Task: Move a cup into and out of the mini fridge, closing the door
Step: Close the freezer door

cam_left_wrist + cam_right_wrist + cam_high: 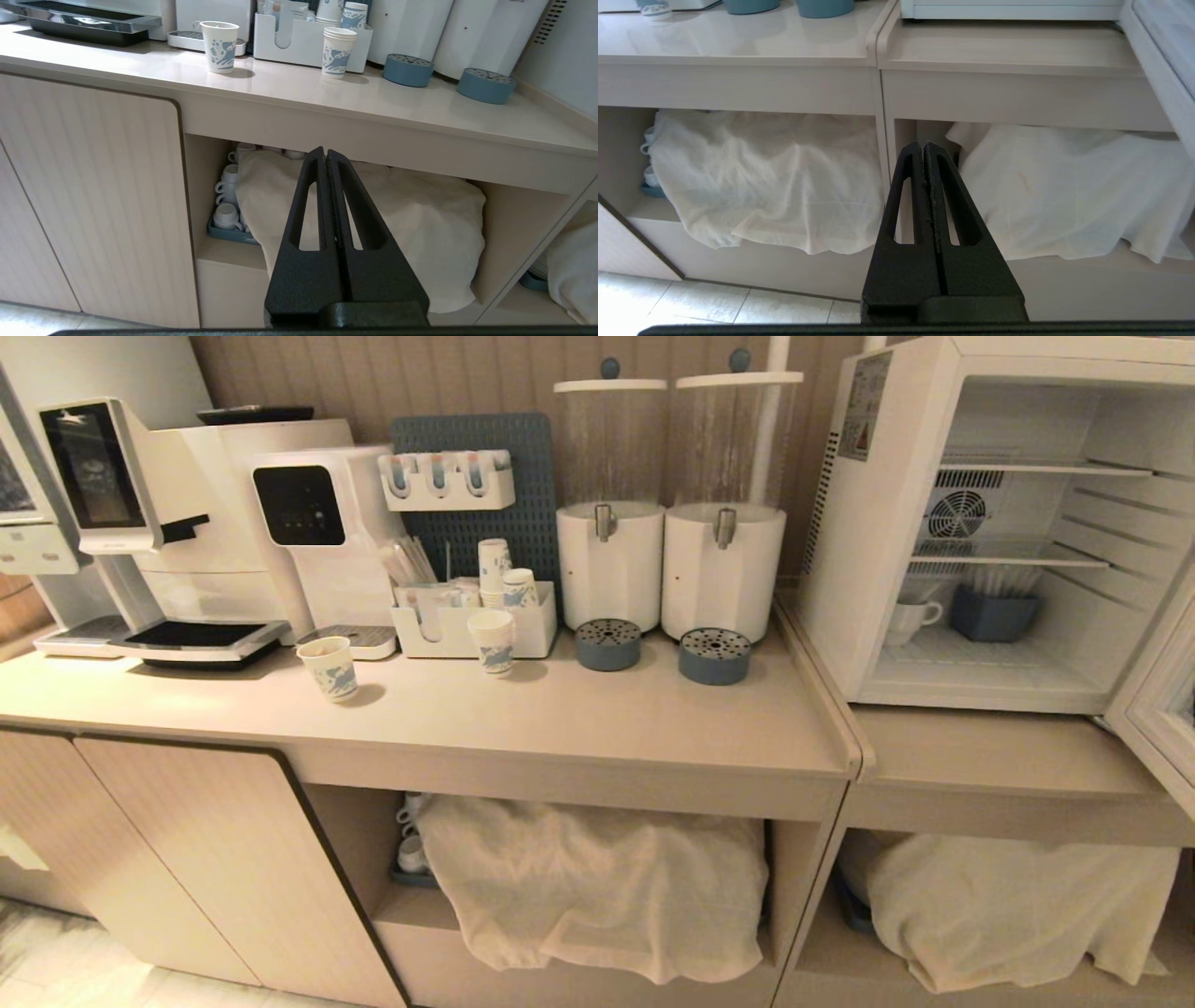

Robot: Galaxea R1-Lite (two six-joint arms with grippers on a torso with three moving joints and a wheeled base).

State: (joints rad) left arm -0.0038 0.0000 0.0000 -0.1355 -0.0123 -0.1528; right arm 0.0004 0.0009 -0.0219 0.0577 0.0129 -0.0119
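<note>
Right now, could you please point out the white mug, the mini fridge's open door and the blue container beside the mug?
white mug [910, 617], head view, on its side wall by the handle.
door [1158, 714], head view, on its pale frame.
blue container [994, 615], head view, on its front wall.

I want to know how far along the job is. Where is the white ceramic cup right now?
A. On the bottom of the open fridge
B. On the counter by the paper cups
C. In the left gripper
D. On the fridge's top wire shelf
A: the cup sits on the floor of the mini fridge, beside a blue container, with the door swung open.
</note>
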